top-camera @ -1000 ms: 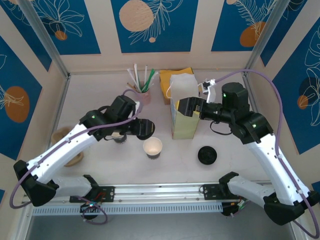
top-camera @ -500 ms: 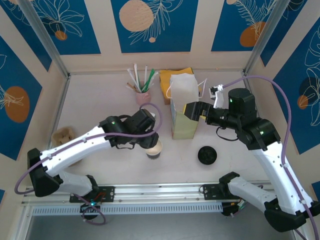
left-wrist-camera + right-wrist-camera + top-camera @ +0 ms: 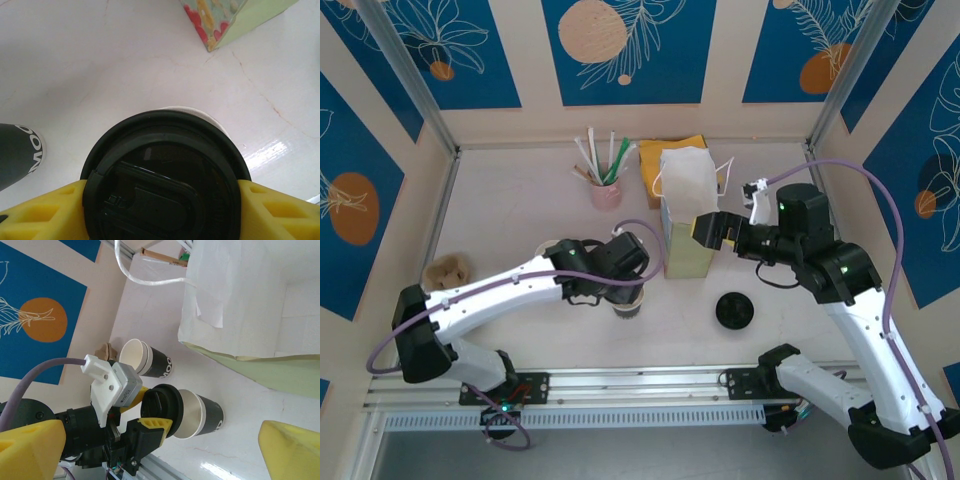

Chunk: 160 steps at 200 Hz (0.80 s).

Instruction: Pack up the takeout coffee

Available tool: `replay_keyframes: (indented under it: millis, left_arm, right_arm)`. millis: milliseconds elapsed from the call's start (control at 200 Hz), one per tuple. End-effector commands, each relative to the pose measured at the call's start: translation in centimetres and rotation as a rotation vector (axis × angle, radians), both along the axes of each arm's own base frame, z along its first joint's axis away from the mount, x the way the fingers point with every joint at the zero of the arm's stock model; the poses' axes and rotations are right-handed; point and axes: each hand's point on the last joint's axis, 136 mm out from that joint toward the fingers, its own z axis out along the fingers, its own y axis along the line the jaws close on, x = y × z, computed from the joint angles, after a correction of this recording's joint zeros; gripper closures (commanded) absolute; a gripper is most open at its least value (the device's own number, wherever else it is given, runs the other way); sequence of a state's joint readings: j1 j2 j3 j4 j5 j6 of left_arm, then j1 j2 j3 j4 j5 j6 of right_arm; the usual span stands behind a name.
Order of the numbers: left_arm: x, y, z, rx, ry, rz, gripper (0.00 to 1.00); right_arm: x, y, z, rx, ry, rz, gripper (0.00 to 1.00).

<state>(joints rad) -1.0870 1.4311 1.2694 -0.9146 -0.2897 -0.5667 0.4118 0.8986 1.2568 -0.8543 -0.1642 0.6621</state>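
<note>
1. Right arm: bent over right side of table point(image 3: 510, 200), right gripper point(image 3: 712, 230) held level, jaws spread wide and empty, just beside upper edge of paper bag point(image 3: 685, 235).
2. Left arm: stretched low to table centre, left gripper point(image 3: 162, 212) pointing down, yellow fingers point(image 3: 45, 210) clamped on rim of lid point(image 3: 165, 170).
3. Paper bag: tall, pale yellow, upright, just right of cup.
4. Takeout coffee cup point(image 3: 202, 415): small, white, dark lower band; upright at front centre, mouth up, long axis vertical, directly under left gripper.
5. Lid: round, black, flat at cup's mouth; seated or not, cannot tell.

Black lid point(image 3: 165, 170), white dark-banded cup point(image 3: 199, 416)
</note>
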Motion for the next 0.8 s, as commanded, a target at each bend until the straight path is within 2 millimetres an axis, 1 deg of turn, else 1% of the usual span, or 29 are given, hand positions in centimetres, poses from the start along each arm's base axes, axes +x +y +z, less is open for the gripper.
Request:
replay_keyframes:
  millis: [0,255,585,795]
  left_arm:
    - [-0.2,-0.1,-1.0,0.032,-0.004,-0.002,0.41]
    - [-0.5,-0.7,-1.7,0.033,0.007,-0.011,0.41]
    - [-0.6,-0.7,-3.0,0.068,0.024,-0.014,0.41]
    - [-0.4,-1.1,-3.0,0.063,0.019,-0.017,0.41]
  right_arm:
    - [-0.5,0.1,-0.6,0.003,0.014,0.022,0.01]
    - [-0.5,0.1,-0.9,-0.003,0.016,0.027,0.01]
    - [-0.7,0.0,-1.2,-0.006,0.023,0.03,0.01]
    - [-0.8,0.0,-1.3,-0.007,0.023,0.033,0.01]
